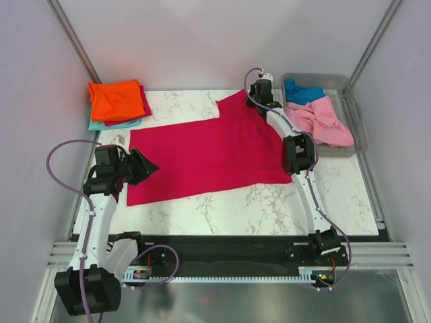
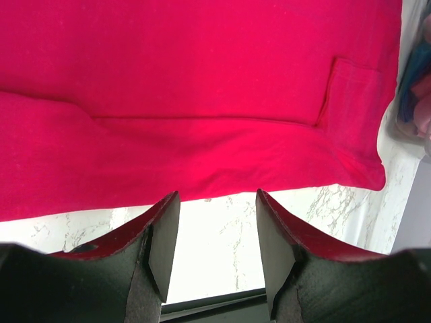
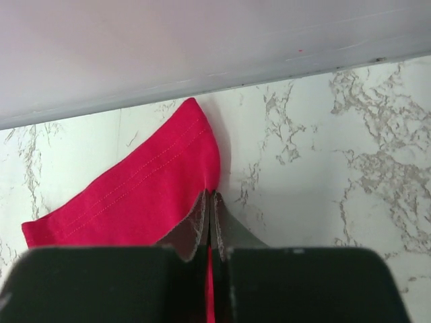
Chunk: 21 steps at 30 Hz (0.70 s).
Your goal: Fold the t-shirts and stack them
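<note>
Evidently the right hand (image 3: pixel 210 200) is clamped on a far corner of the crimson t-shirt (image 1: pixel 202 155), probably to fold it over, while the left hand (image 2: pixel 217 196) hovers half-open and empty

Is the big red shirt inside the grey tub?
No, the red shirt lies spread out on the table, outside the tub.

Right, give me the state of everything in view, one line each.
Crimson-pink cloth t-shirt: spread out, far corner pinched
Right claw: shut on that corner
Left claw: open, empty, beside its edge
Orange cloth t-shirt: folded, top of stack
Teal cloth t-shirt: folded, bottom of stack
Light pink cloth t-shirt: crumpled in grey plastic tub
Blue cloth t-shirt: crumpled in tub
</note>
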Tool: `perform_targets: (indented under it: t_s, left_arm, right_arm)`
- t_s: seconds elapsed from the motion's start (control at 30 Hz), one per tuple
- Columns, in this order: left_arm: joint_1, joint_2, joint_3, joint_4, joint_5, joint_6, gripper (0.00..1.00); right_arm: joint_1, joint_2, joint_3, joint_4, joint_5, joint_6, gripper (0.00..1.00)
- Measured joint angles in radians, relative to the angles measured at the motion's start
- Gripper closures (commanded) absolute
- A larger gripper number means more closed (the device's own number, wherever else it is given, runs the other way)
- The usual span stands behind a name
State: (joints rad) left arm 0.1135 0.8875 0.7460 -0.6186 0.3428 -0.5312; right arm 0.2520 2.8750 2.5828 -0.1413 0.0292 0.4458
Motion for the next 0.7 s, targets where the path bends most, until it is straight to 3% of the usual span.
perform_targets:
  t_s: [0.17,0.33,0.53,0.7]
  left_arm:
    - [0.011,0.02,0.0,0.0,-0.001,0.0,0.44]
    - [0.022,0.069,0.013,0.001,-0.077,-0.001,0.45]
    - [0.035,0.249,0.136,0.089,-0.246,-0.002,0.48]
    - [0.128,0.432,0.206,0.26,-0.282,-0.001,0.49]
  right_arm:
    - [0.0,-0.035,-0.068,0.038,0.001,-0.025,1.0]
    - [0.002,-0.158,-0.274,0.084,-0.008,-0.069,1.0]
    - [0.008,-0.272,-0.446,0.137,-0.022,-0.095,1.0]
    - [0.011,-0.294,-0.492,0.175,-0.056,-0.094,1.0]
